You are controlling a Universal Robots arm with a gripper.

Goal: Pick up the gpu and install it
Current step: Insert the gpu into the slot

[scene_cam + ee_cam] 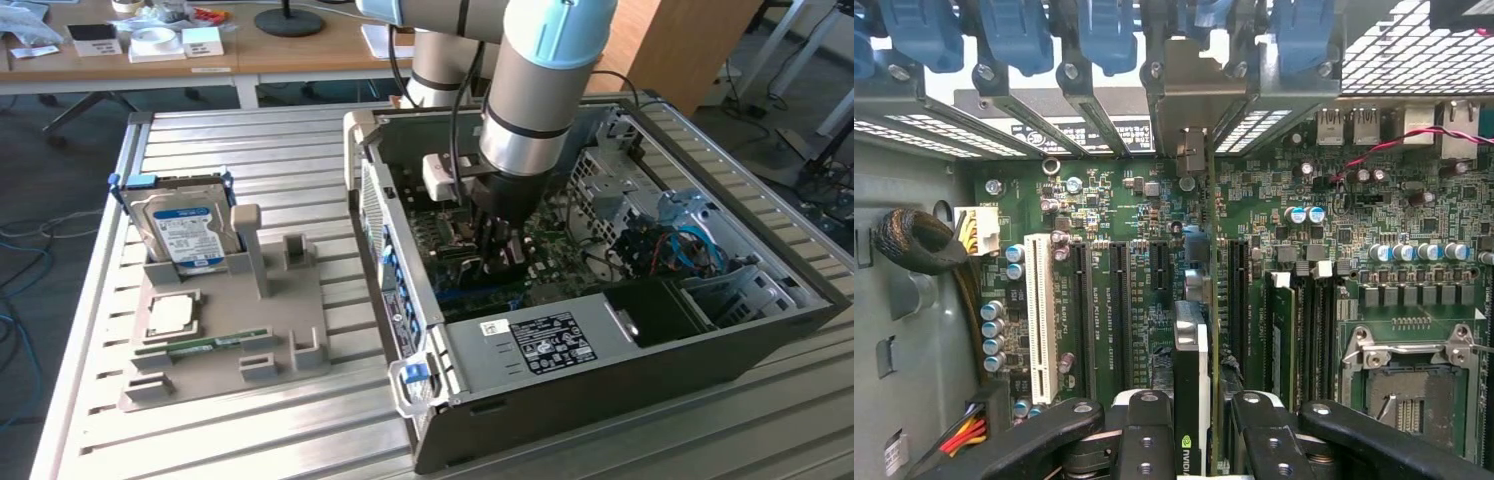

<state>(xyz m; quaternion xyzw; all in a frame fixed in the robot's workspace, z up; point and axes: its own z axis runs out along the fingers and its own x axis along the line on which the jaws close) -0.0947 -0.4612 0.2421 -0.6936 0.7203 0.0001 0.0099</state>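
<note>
The gripper (1192, 440) is down inside the open computer case (747, 345), with its black metal fingers (1139, 435) closed partway and pinching the gpu (1192, 380) between them. From the wrist view you see the card edge-on: a thin flat slab, pale silver-grey along the top, with a small green logo right at the jaws. Its silver end bracket (1189, 100) sits far ahead of the jaws, up against the row of blue plastic slot clips (1104, 35) at the case's back wall.

Straight below the jaws is the green motherboard (1334, 220), crowded with tiny chips and shiny round capacitors. Long black expansion slots (1122, 300) run parallel to the card on one side of the fingers, with a white slot (1038, 315) further out that way. On the other side are the memory slots and the square metal CPU socket (1399, 375). A braided black cable loop (914, 240) hangs off by the grey case wall.

Room is tight: the card stands on edge between slots, close on both sides.

In the exterior view, the case lies on a ribbed aluminium table (280, 150). Well away from the jaws, a grey plastic holder (287, 330) carries a blue-labelled hard drive (183, 232) standing upright, a flat square chip (174, 315), and a narrow green memory stick (200, 345).
</note>
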